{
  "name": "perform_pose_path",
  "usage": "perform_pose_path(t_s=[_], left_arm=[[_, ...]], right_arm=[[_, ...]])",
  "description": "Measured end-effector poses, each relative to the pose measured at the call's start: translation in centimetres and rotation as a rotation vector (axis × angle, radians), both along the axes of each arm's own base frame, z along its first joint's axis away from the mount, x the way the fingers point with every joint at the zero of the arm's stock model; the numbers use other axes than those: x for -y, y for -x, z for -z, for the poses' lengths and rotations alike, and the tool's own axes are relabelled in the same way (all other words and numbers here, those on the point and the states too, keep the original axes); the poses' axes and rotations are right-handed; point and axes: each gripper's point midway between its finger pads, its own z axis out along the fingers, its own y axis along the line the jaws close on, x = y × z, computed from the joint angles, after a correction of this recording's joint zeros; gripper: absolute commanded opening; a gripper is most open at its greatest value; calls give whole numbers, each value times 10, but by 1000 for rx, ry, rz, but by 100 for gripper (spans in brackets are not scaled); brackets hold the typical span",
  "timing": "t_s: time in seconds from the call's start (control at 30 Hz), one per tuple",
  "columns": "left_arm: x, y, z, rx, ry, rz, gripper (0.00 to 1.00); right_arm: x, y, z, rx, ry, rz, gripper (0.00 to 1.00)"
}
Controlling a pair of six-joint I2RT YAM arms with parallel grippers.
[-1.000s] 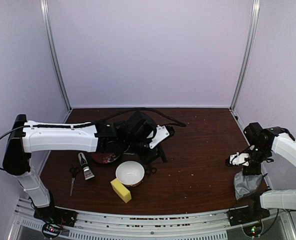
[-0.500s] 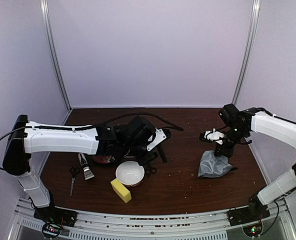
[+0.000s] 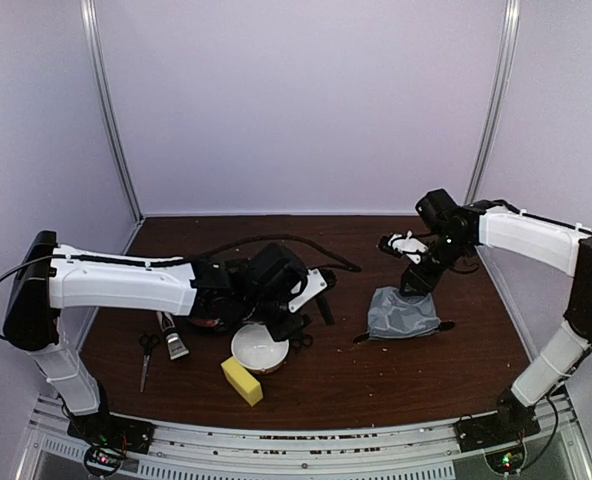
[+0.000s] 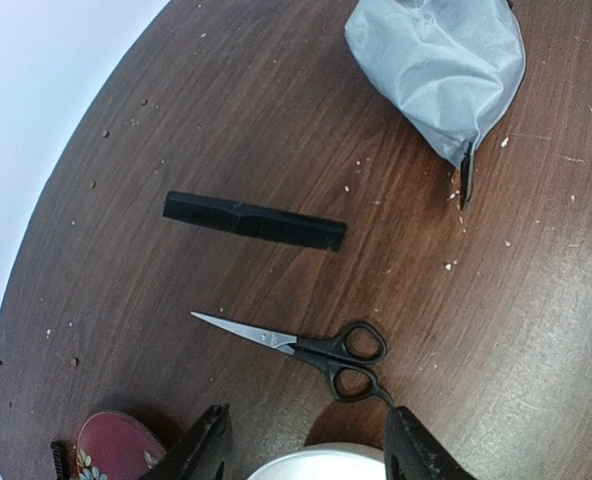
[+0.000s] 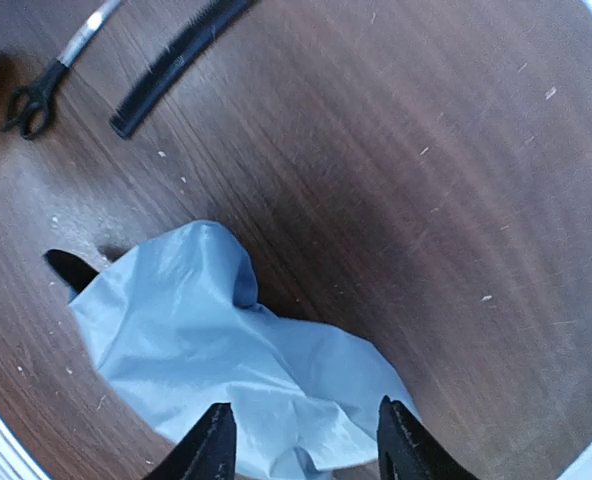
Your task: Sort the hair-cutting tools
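Note:
One pair of black-handled scissors (image 4: 306,345) lies shut just beyond my left gripper (image 4: 308,415), which hangs open over the white bowl's rim. The flat black comb (image 4: 254,220) lies farther out. From above, the left gripper (image 3: 291,320) sits by the bowl. A second pair of scissors (image 3: 148,355) and the black-and-silver clipper (image 3: 172,336) lie at the left. My right gripper (image 5: 304,410) is open above a crumpled grey-blue bag (image 5: 226,350), nothing pinched between its fingers. The comb (image 5: 176,60) and scissors (image 5: 36,95) show beyond it.
The white bowl (image 3: 259,347) stands front centre, with a yellow sponge (image 3: 241,380) at its near side. The red patterned plate (image 3: 208,316) is partly hidden under the left arm. The grey-blue bag (image 3: 401,313) lies right of centre. A black cable (image 3: 276,240) loops behind.
The right arm swung from the table's right near edge toward the middle, and the grey-blue bag moved left with it. The left gripper drifted slightly nearer the bowl.

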Motion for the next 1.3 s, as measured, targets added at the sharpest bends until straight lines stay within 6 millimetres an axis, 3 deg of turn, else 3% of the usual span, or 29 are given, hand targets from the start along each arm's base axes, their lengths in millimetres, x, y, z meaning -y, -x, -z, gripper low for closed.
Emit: perform_pose_path(t_s=[0.13,0.23,0.47,0.6,0.77,0.9,1.07,1.17,1.3], left_arm=[[-5,1,4,0,-5,-9,55],[-8,-2,4,5,-2,-28,58],[-23,-22,-20,40,73,-151,68],[-42,-33,-31,55,84,-257,74],[-98,-50,-38,15,85,-487,74],[-173,-63,-33,-40,91,-786,75],[-250,-53,-13,-114,87,-1073,77],[-277,-47,-1,-146,79,-1181,77],[-294,-45,15,-210,95,-1281,75]], right_arm=[[5,19,-40,135,-60,-37,50],[10,38,-48,200,-78,-74,50],[21,75,7,143,20,-157,50],[20,88,20,149,56,-209,51],[11,88,15,200,41,-240,51],[2,84,11,235,17,-248,51],[-11,85,12,263,24,-287,51],[-19,88,13,293,44,-320,51],[-21,92,18,315,82,-342,51]])
